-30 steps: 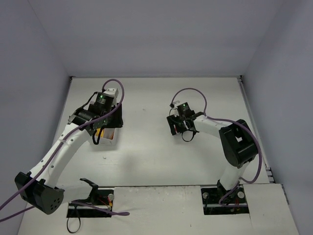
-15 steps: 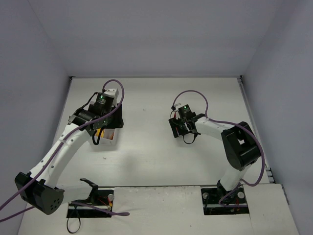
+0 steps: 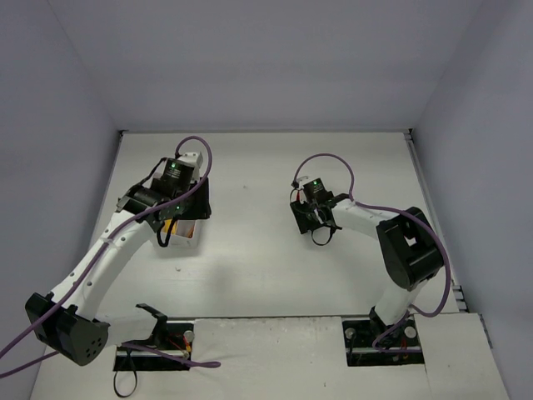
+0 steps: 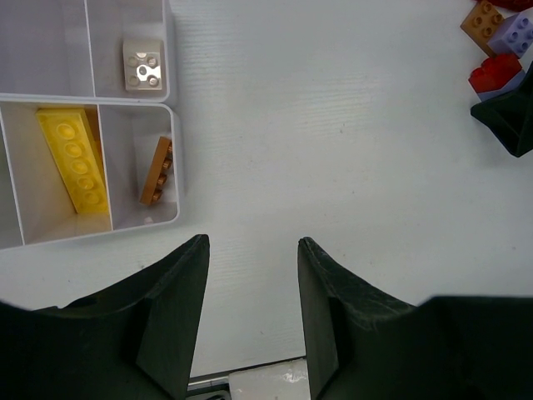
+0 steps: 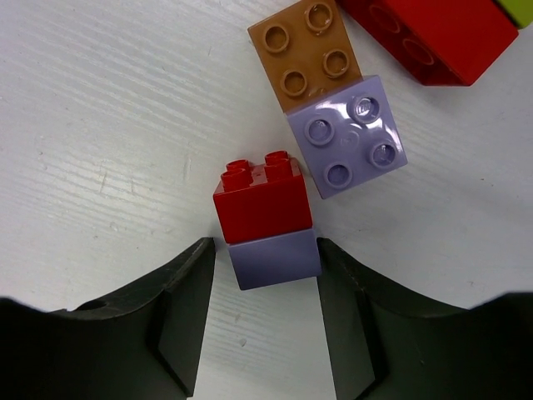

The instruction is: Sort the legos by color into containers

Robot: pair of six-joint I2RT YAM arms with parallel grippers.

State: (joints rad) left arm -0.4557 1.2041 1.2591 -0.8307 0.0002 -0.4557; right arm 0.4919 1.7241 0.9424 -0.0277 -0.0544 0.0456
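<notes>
In the right wrist view a red lego (image 5: 262, 200) stuck on a lilac lego (image 5: 275, 258) lies on its side on the table. My right gripper (image 5: 265, 246) is open and straddles the lilac half; the right finger touches it and a thin gap shows on the left. Beside it lie an orange-brown lego (image 5: 304, 52), a second lilac lego (image 5: 348, 135) and a long red lego (image 5: 429, 33). My left gripper (image 4: 252, 250) is open and empty over bare table next to the white tray (image 4: 173, 146), which holds a beige lego (image 4: 143, 65), a yellow lego (image 4: 73, 158) and an orange-brown lego (image 4: 156, 171).
In the top view the tray (image 3: 188, 231) sits at the left under my left arm, and my right gripper (image 3: 300, 218) is at mid table. The loose pile (image 4: 495, 71) shows at the far right of the left wrist view. Walls ring the table.
My right gripper has shifted slightly toward the right over the loose legos. The left arm has not moved.
</notes>
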